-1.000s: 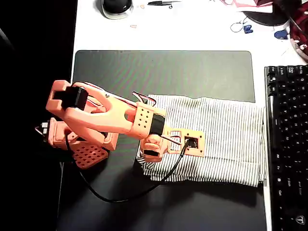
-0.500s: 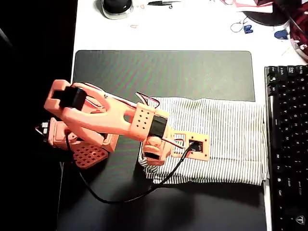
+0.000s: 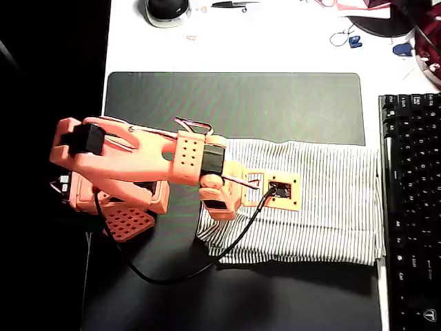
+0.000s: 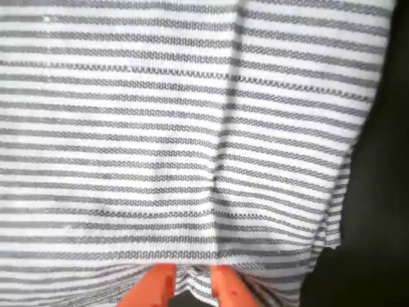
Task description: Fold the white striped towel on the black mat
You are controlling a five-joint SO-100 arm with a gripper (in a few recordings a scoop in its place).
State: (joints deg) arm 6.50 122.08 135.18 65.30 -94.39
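One striped towel (image 3: 310,203) lies on one black mat (image 3: 234,103). The gripper (image 4: 192,284) holds nothing; the cloth spreads ahead of its slightly parted jaws.

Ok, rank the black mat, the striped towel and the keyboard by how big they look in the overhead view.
1. black mat, largest.
2. white striped towel, lying on it.
3. keyboard, smallest as seen, though the picture's edge cuts it off, so its full size is unsure.

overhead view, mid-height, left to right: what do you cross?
Orange arm → gripper at the white striped towel's left edge → white striped towel on the black mat → black keyboard.
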